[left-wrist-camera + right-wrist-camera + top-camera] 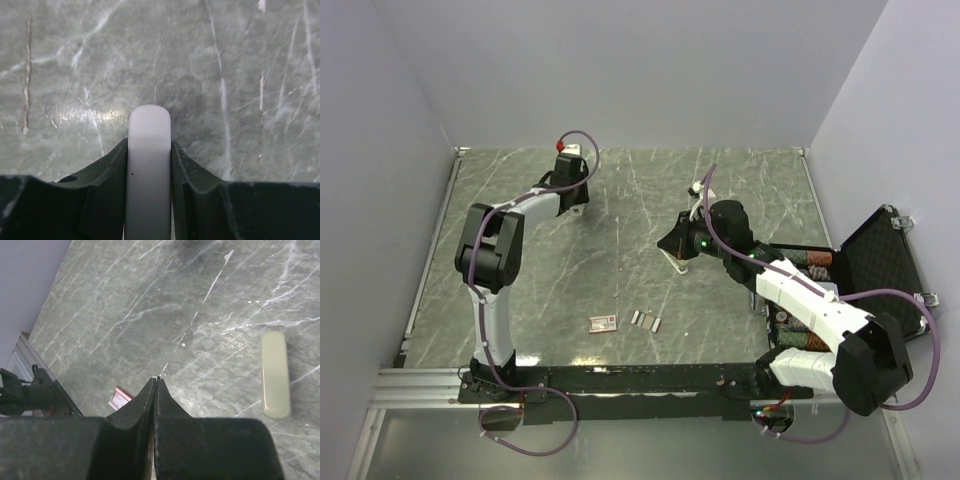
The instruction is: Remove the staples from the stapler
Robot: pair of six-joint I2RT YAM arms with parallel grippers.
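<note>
My left gripper (570,158) is at the far side of the table. In the left wrist view it (150,142) is shut on a pale whitish round-ended bar (149,122), which looks like the stapler's underside, just above the marble. A pale olive-green bar (275,375), like the stapler's top, lies flat on the table right of my right gripper (156,380). The right gripper (672,243) hovers mid-table with its jaws pressed together. A tiny pale speck shows at the tips; I cannot tell what it is. Short silver staples (645,320) lie near the front.
A small red-and-white flat box (603,322) lies left of the staples and shows in the right wrist view (120,397). An open black case (880,265) stands at the right edge. A black rail (620,378) runs along the near edge. Walls close in the table.
</note>
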